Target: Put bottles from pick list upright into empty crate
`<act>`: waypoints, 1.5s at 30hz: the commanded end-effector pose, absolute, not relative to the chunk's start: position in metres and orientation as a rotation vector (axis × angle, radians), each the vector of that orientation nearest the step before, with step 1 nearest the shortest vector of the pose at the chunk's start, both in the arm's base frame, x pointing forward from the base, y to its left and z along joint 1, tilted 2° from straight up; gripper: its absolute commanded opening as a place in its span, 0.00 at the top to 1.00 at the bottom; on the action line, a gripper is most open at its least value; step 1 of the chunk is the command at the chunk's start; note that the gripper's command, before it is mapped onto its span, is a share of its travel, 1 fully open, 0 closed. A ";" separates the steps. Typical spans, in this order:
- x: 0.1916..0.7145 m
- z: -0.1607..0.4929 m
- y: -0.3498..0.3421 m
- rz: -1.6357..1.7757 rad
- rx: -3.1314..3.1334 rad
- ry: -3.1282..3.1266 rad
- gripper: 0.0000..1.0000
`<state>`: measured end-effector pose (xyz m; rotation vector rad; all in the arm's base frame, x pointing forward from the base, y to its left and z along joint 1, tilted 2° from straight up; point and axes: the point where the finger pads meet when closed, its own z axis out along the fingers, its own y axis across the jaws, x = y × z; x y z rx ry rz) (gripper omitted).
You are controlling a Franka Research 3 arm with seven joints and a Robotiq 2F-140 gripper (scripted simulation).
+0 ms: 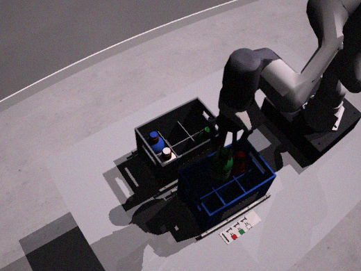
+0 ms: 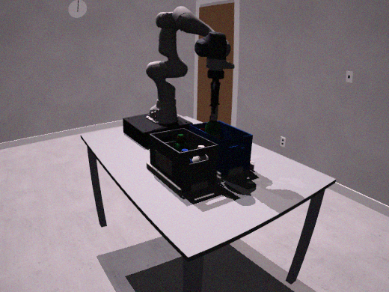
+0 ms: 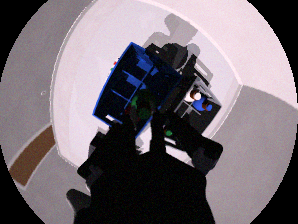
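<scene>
My gripper (image 1: 225, 147) (image 2: 213, 117) (image 3: 143, 108) is shut on the neck of a green bottle (image 1: 227, 165) (image 2: 212, 127) (image 3: 142, 100). The bottle is roughly upright inside the blue crate (image 1: 243, 195) (image 2: 236, 159); its base is hidden. A red bottle (image 1: 240, 161) stands beside it in that crate. The dark grey crate (image 1: 166, 113) (image 2: 164, 165) holds a blue bottle (image 1: 157, 144) (image 3: 201, 105), a white bottle (image 1: 166, 153) (image 3: 196, 95) and another green bottle (image 1: 206, 130) (image 3: 169, 133). The pick list (image 1: 255, 216) shows red, green and white squares, each with what looks like a 1.
The two crates stand close side by side, with dark shadows around them. Dividers split both crates into compartments. The robot's black base block (image 1: 295, 146) (image 2: 136, 131) stands at the table's end, near the crates.
</scene>
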<state>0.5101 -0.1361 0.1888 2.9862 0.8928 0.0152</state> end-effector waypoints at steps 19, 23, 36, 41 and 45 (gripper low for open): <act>0.516 0.173 -0.137 0.035 2.975 0.888 1.00; 0.516 0.170 -0.137 0.035 2.975 0.888 1.00; 0.516 0.158 -0.138 0.035 2.975 0.888 1.00; 0.516 0.155 -0.138 0.035 2.975 0.888 1.00; 0.517 0.151 -0.138 0.035 2.975 0.888 1.00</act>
